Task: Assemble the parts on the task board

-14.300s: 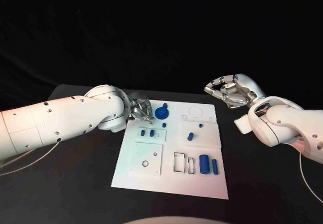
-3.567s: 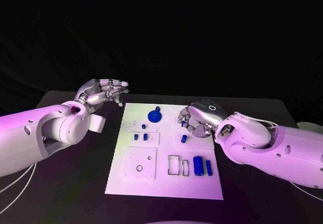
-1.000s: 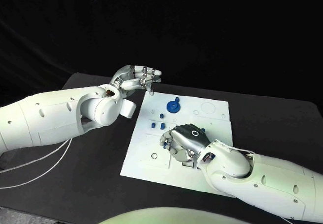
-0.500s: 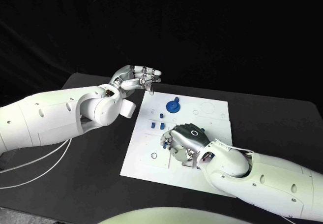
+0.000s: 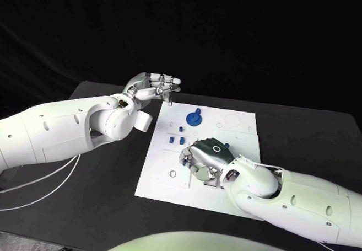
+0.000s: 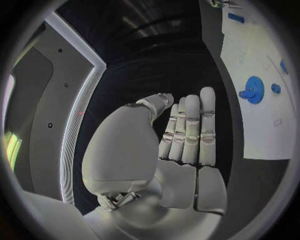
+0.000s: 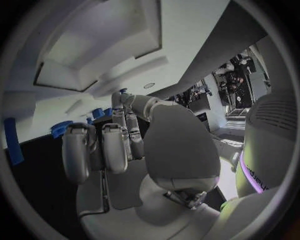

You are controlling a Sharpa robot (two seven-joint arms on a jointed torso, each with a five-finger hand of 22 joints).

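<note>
Your task board, a white rectangular plate, lies flat in the middle of the black counter, its surface marked with outlined recesses and small round holes. At the board's far end you see a blue gear-like round part with a short knob beside it; in the left wrist view the same disc shows a toothed rim and a blue hub. Nearer the board's middle, toward its left edge, you see a cluster of small blue pegs. A small ring-shaped mark sits on the board's near left portion.

Your right hand is low over the middle of the board, knuckles up, fingers curled down onto the plate. You cannot tell from the head view whether it holds anything. From the right wrist view you see its fingers bent close together toward the white board, with blue pieces just beyond the fingertips and a blue bar off to one side, but contact with them cannot be made out.

Your left hand is raised off the board's far left corner, above the counter's edge, fingers drawn in together. In the left wrist view its fingers lie straight side by side, pressed against one another, thumb folded alongside, with nothing between them.
</note>
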